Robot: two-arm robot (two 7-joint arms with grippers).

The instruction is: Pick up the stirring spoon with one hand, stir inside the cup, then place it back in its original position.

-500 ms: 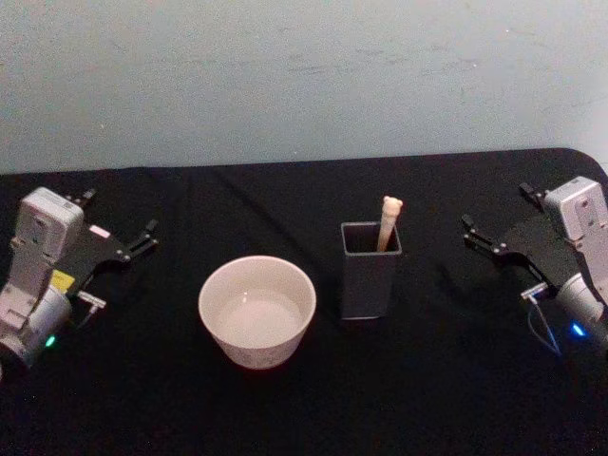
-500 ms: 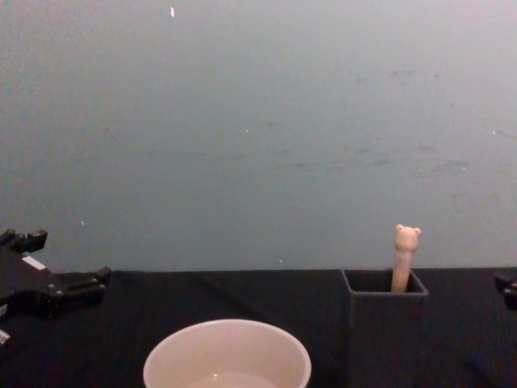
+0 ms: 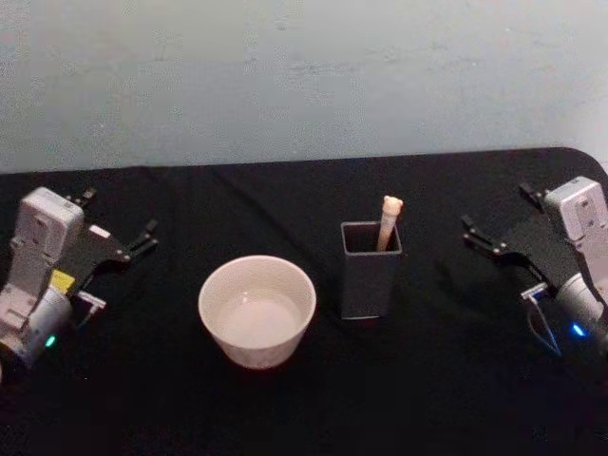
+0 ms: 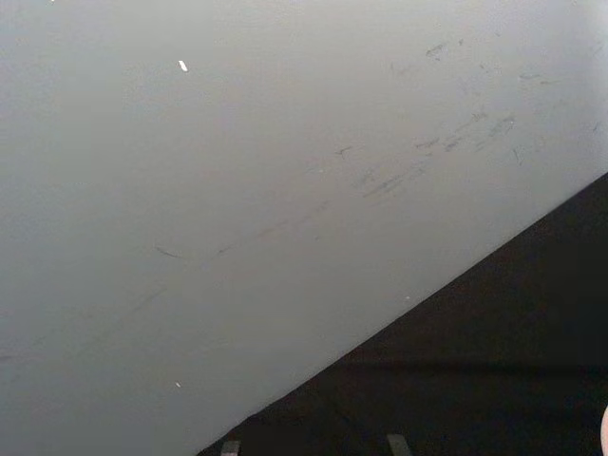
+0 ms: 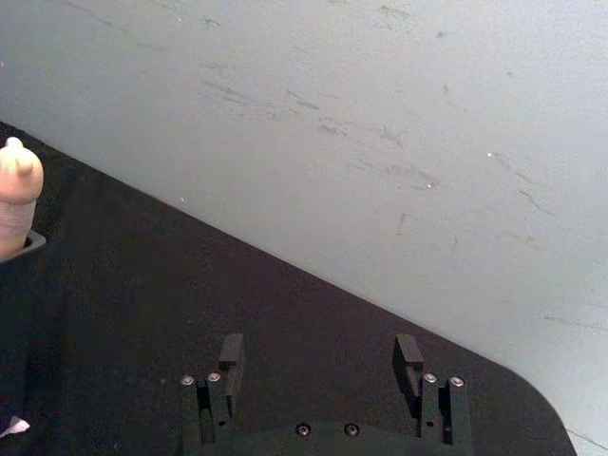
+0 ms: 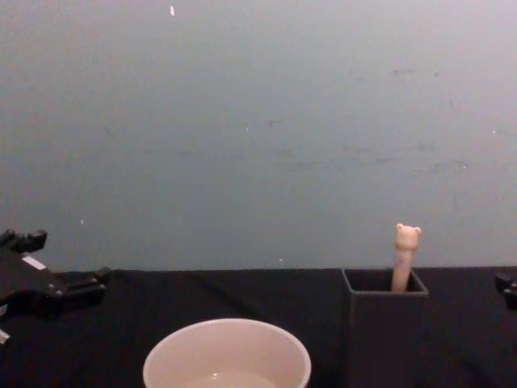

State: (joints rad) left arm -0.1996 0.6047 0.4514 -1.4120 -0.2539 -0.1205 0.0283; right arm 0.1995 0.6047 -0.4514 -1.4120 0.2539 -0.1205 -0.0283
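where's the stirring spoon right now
In the head view the stirring spoon stands handle-up in the dark grey holder, right of the cream cup; the left gripper and right gripper sit apart at the sides.

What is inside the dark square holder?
A spoon stands in the holder, its pale bear-topped handle sticking up above the rim. The holder's walls hide the rest of the spoon.

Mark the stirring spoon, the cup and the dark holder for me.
stirring spoon (image 3: 388, 223), head view, on the peach handle just below the bear head.
cup (image 3: 256, 358), head view, on the front outer wall.
holder (image 3: 369, 285), head view, on its front face.
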